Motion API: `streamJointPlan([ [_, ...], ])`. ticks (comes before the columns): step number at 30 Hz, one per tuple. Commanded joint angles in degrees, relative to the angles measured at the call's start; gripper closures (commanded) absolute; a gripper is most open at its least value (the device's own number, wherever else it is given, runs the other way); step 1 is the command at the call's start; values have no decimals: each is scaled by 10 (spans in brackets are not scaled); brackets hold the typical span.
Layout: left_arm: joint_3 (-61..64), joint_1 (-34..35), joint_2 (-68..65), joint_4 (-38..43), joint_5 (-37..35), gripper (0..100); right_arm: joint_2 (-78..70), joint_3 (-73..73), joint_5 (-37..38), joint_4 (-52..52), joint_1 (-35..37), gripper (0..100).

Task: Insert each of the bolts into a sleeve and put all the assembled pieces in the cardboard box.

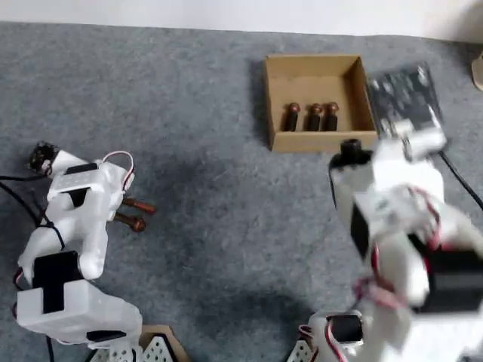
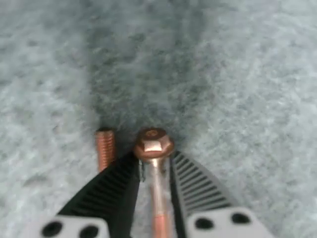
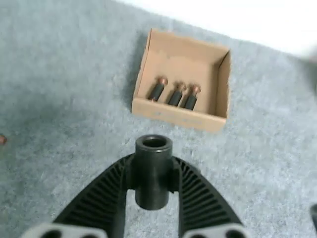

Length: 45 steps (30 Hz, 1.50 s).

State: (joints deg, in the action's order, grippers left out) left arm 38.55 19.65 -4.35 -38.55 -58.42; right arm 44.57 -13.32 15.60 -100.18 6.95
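Observation:
My left gripper (image 2: pixel 154 166) is shut on a copper bolt (image 2: pixel 153 148), its hex head sticking out past the fingertips, just above the grey carpet. A second copper bolt (image 2: pixel 104 148) lies beside it on the carpet. From above, both bolts (image 1: pixel 136 213) show next to the left arm. My right gripper (image 3: pixel 153 173) is shut on a black sleeve (image 3: pixel 153 171), held upright with its bore facing up, short of the cardboard box (image 3: pixel 218 79). Three assembled pieces (image 1: pixel 311 117) lie side by side in the box (image 1: pixel 269 98).
A dark patterned board (image 1: pixel 401 98) on the right arm shows right of the box from above. Cables (image 1: pixel 15 196) trail beside the left arm's base. Open grey carpet stretches between the two arms.

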Motion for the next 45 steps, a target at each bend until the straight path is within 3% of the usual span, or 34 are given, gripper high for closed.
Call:
streamJointPlan([
  [1, -1, 13, 0, 33, 19, 998, 85, 43, -6, -7, 11, 994],
  [10, 4, -55, 44, 27, 22, 994, 313, 311, -62, 72, 116, 994],
  [22, 3, -172, 319, -165, 43, 994, 421, 622, -62, 278, 118, 994],
  [27, 3, -213, 408, -186, 50, 995, 449, 726, -61, 400, 118, 994],
  [32, 4, -256, 451, -199, 115, 995, 495, 816, -59, 502, 118, 994],
  [37, -5, -294, 474, -183, 113, 994, 560, 891, -63, 541, 135, 994],
  [45, 92, -294, 509, 42, 114, 994, 606, 988, -63, 647, 164, 994],
])
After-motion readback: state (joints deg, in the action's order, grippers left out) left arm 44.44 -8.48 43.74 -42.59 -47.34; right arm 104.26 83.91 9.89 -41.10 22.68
